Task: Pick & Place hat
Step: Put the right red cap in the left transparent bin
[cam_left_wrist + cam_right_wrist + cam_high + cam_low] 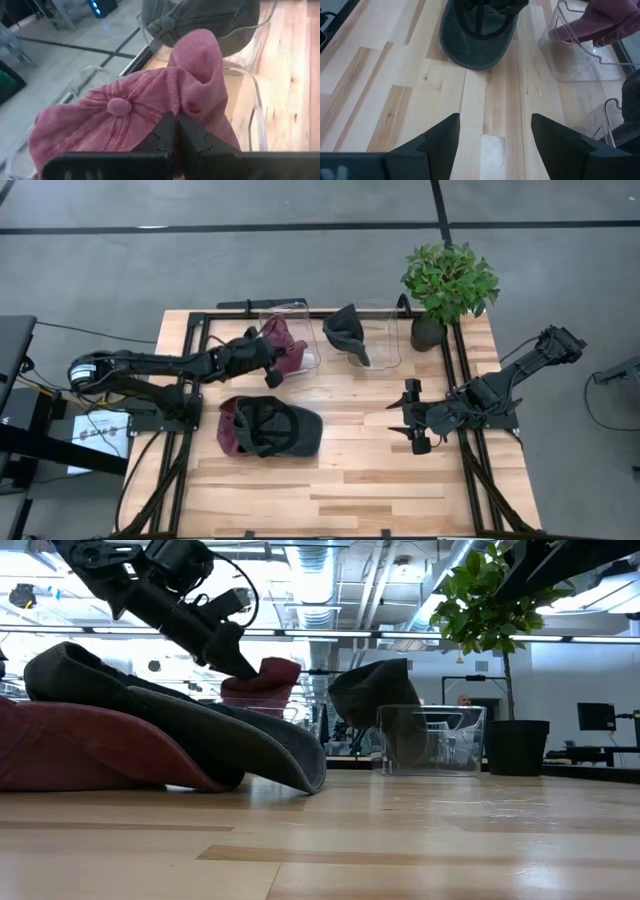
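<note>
My left gripper (268, 360) reaches from the table's left to the left clear bin (305, 330) and is shut on a maroon-pink cap (288, 340), which shows crown-up with its button (119, 106) in the left wrist view. A dark grey cap (345, 330) sits in the right clear bin (385, 345). On the table a dark cap (285, 428) lies on top of a maroon cap (230, 430). My right gripper (396, 418) waits open over the table's right part, touching nothing. My left gripper pinches a raised fold of the pink cap's crown (192, 102), beside the top button, between its two shut fingers (165, 132). The fingers come slanting down from the table's left. The cap sits at the left bin's mouth; whether it rests on the bin I cannot tell.
A potted plant (448, 285) stands at the far right corner beside the right bin. Dark frame rails (455, 380) run along the table's sides. Bare wood (350, 480) lies across the near half and between the stacked caps and my right gripper.
</note>
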You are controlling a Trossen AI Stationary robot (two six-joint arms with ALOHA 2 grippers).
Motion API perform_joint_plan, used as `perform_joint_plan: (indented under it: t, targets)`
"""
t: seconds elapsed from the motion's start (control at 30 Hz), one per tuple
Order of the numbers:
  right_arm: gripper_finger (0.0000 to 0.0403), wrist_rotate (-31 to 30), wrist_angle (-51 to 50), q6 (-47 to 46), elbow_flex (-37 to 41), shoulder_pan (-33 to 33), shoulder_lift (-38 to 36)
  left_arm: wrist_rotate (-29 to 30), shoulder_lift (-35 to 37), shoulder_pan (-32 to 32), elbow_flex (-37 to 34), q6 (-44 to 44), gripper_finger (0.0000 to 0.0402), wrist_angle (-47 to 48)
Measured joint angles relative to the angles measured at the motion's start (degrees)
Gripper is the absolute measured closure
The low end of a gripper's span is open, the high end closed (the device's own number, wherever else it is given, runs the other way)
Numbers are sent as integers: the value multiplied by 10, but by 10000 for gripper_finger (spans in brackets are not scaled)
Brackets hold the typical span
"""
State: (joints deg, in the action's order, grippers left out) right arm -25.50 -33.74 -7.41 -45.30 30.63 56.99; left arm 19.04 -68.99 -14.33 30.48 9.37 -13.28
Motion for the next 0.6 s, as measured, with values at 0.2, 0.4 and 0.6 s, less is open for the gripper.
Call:
perform_joint_plan:
  t: [0.2,0.4,0.6]
  targets:
    - [163,0,1,3,0,0,0,94,0,44,-15,66,394,-36]
    - [163,0,4,4,0,0,0,154,0,70,-47,133,394,-116]
    - [163,0,13,4,0,0,0,189,0,77,-101,160,394,-192]
